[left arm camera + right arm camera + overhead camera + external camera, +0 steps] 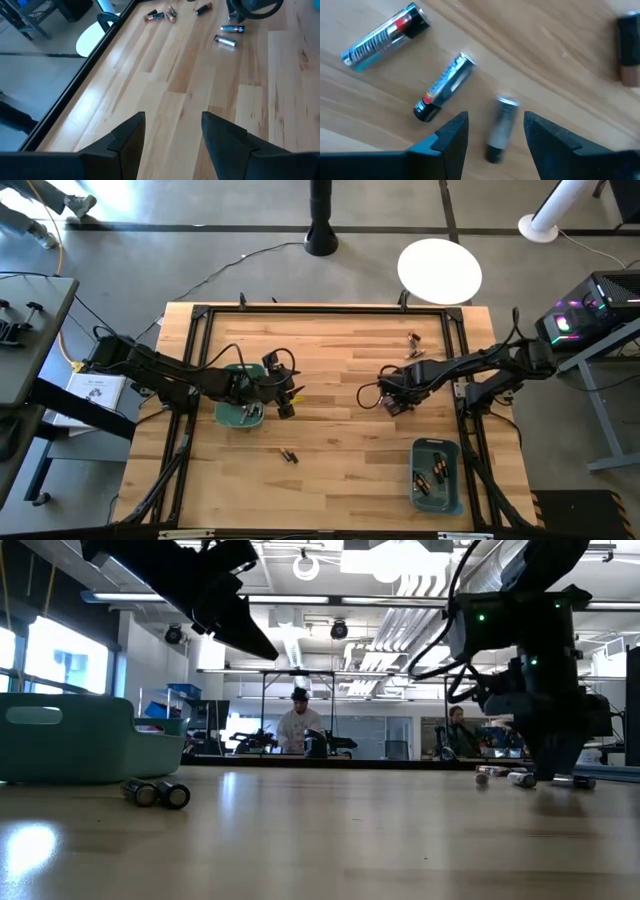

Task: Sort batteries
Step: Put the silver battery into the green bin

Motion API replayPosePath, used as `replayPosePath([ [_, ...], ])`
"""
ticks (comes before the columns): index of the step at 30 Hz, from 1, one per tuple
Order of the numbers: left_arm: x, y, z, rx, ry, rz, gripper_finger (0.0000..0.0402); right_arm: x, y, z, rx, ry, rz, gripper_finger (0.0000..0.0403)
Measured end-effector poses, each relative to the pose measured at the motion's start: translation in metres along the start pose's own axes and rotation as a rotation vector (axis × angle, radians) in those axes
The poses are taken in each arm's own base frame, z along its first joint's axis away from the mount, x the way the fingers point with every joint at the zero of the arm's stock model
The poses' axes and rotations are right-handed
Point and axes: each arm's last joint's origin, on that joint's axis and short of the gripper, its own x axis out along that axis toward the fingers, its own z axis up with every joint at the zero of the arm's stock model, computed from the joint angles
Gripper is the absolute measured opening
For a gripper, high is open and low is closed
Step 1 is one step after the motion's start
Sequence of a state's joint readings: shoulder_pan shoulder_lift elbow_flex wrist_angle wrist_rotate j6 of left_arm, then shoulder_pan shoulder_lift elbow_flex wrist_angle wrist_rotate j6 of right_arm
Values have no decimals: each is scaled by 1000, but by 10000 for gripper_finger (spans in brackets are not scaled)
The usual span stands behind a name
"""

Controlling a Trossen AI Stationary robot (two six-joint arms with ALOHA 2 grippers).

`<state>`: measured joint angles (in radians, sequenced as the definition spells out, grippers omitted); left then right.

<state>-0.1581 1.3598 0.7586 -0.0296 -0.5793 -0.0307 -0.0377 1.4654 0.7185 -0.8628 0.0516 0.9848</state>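
Right gripper [494,131] low over the wooden worktop [340,380], jaws open and empty around a silvery battery [500,129] lying between them, two more batteries [445,86] just beside, left gripper [172,131] open, empty, near a teal bin [238,412].

Two batteries [288,454] on table [340,480] between left bin [232,416] and right bin [450,495].

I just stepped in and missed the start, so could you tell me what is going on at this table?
Two robot arms are sorting batteries into teal bins. The right gripper hangs open just above a silvery battery lying loose on the table, with two more beside it; nothing is gripped yet. The left gripper is open and empty, beside the left bin. The right bin already holds several dark cells, and a pair of batteries lies mid-table.
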Motion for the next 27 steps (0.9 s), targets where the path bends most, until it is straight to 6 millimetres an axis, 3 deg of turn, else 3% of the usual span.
replayPosePath([
  [6,0,0,0,-1,1,0,188,3,-2,-2,-46,35,15,162],
  [13,0,0,0,-18,1,-1,188,19,-10,-9,-134,47,18,61],
  [16,0,-1,0,-36,1,-6,188,16,-11,-10,-178,18,33,24],
  [21,1,-2,0,-67,-2,-30,188,-14,-15,-8,-192,-208,69,19],
  [27,12,-14,4,-40,-140,-35,188,-54,-2,-15,-429,-598,381,21],
])
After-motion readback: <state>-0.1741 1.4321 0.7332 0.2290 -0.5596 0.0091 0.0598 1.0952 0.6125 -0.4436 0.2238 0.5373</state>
